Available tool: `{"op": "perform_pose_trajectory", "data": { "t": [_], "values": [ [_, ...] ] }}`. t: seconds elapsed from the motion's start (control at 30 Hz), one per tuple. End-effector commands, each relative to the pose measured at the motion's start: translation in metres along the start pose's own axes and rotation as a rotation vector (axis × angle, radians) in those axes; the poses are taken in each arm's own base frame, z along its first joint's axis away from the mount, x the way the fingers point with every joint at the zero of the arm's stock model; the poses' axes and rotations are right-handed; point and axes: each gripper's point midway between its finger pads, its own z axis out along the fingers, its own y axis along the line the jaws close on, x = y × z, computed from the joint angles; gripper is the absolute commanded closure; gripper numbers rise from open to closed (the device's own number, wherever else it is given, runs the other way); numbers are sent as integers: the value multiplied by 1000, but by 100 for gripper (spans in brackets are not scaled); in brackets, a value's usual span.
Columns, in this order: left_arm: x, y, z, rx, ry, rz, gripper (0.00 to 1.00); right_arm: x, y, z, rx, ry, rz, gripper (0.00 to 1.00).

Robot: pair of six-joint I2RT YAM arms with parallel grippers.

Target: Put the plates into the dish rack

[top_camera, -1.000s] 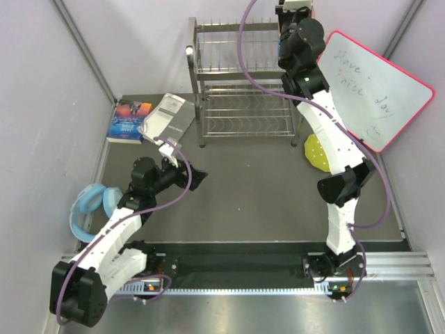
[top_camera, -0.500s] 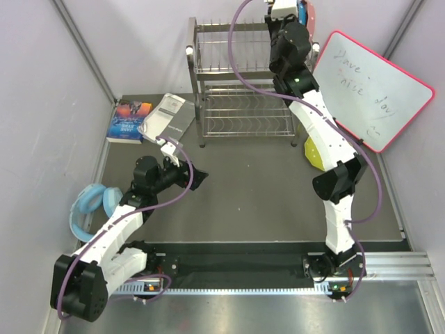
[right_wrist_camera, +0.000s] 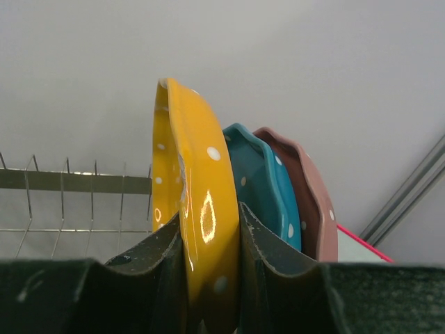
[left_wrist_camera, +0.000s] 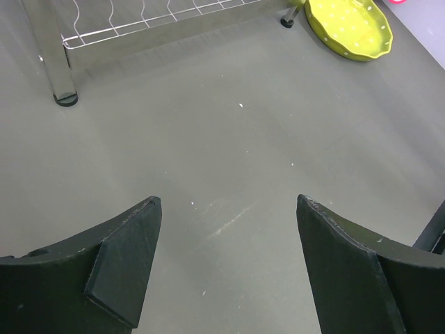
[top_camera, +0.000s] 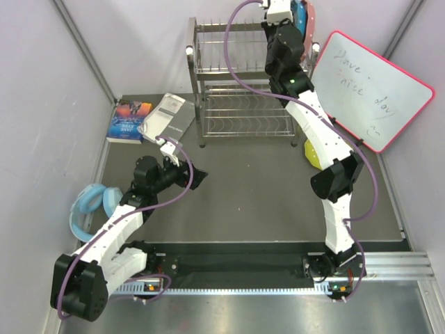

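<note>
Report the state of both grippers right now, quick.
Left gripper: open, holding nothing.
Right gripper: closed on the orange plate.

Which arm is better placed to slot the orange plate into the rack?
Right. The right gripper is shut on the orange plate at the rack top; the left gripper is open, far away.

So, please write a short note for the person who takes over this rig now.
Left gripper: open, empty, above the table.
Right gripper: shut on the orange dotted scalloped plate, upright at the steel wire dish rack top.
Done: blue dotted plate and pink dotted plate stand upright beside it.
To do: seat and release orange; load the yellow-green dotted plate, lying on the table beside the rack.
</note>
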Motion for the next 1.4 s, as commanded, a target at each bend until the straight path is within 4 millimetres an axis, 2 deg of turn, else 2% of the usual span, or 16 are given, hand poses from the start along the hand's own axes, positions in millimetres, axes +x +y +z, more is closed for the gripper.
{"op": "perform_pose_trajectory", "data": {
  "t": [0.0,0.23,0.33,0.43,0.57,0.83,0.93,1.0,1.1,1.13,1.2,1.23,1.27,1.3,1.33,1.37],
  "values": [
    [-15,1,2,-3,-54,15,17,-51,-31,-4,95,-141,107,100],
    [-15,1,2,-3,-53,8,17,-38,-23,0,92,-119,92,99],
    [-15,2,2,-6,-52,7,17,-34,-20,1,90,-116,83,79],
    [-15,2,2,-5,-49,3,17,-39,-23,0,99,-130,94,69],
    [-18,1,3,-2,-48,4,17,-69,-38,-9,109,-195,136,55],
    [-34,-3,3,13,-81,23,17,-111,-61,-34,112,-283,144,51],
    [-46,-6,2,13,-95,36,17,-142,-82,-50,122,-349,164,43],
    [-53,-6,3,14,-106,57,17,-168,-106,-65,138,-407,167,40],
    [-76,-7,4,4,-156,92,15,-186,-137,-84,168,-430,149,31],
    [-89,-9,3,2,-184,103,14,-189,-152,-93,177,-424,133,24],
    [-103,-9,5,-2,-212,106,12,-174,-160,-97,160,-357,65,14],
    [-115,-13,6,6,-233,114,11,-153,-171,-102,146,-293,-5,1],
    [-116,-15,8,21,-229,104,11,-138,-177,-104,139,-253,-37,0],
    [-121,-18,8,30,-239,100,1,-125,-182,-107,124,-218,-62,0],
    [-120,-19,10,35,-231,85,1,-91,-199,-114,114,-120,-101,0],
    [-119,-22,11,40,-227,70,1,-71,-206,-118,95,-65,-128,0]
  ]
}}
